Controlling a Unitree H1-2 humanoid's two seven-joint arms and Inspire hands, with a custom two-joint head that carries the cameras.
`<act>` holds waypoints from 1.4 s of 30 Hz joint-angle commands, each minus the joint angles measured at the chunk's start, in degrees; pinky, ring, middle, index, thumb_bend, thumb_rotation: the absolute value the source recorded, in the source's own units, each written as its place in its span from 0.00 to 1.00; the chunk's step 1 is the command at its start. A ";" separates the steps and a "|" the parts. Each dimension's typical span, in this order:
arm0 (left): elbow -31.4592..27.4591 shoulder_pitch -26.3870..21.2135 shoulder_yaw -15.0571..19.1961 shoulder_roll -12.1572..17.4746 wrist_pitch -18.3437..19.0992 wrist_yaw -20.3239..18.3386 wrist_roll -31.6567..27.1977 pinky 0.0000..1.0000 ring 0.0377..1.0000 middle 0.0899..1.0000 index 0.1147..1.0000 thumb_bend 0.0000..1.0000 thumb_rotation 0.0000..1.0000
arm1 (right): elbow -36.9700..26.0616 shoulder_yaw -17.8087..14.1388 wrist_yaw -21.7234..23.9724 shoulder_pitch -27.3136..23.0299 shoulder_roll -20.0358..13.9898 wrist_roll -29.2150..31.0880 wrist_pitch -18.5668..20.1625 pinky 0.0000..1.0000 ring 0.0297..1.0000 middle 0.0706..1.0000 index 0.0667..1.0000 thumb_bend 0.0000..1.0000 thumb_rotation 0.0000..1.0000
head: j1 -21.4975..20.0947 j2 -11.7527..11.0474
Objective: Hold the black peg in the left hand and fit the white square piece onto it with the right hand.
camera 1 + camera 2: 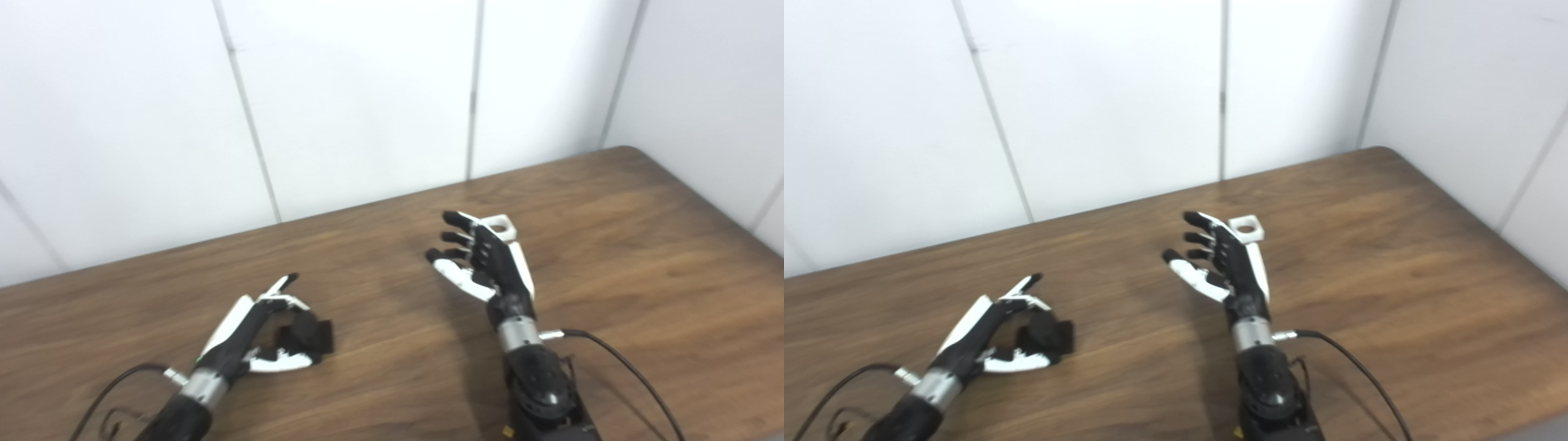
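The black peg (310,335) sits low over the table at the lower left. My left hand (254,334) is shut on it, with curled fingers above and the thumb (283,362) below, while one finger points straight out. The white square piece (501,226), with a round hole, lies flat on the table near the middle. My right hand (487,263) stands open just left of and in front of it, fingers spread and palm facing left. Its fingertips are level with the piece but not around it.
The brown wooden table (643,257) ends at a white panelled wall behind and at a rounded corner at the far right. Cables trail from both wrists (618,361) along the near part of the table.
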 commanded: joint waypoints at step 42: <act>3.70 -0.44 1.10 1.04 -3.54 -1.66 -1.84 0.99 1.00 1.00 0.43 0.52 0.08 | 18.96 19.88 34.05 -31.55 -37.70 -29.11 10.95 1.00 1.00 0.98 0.78 0.79 0.38 | 0.82 -1.09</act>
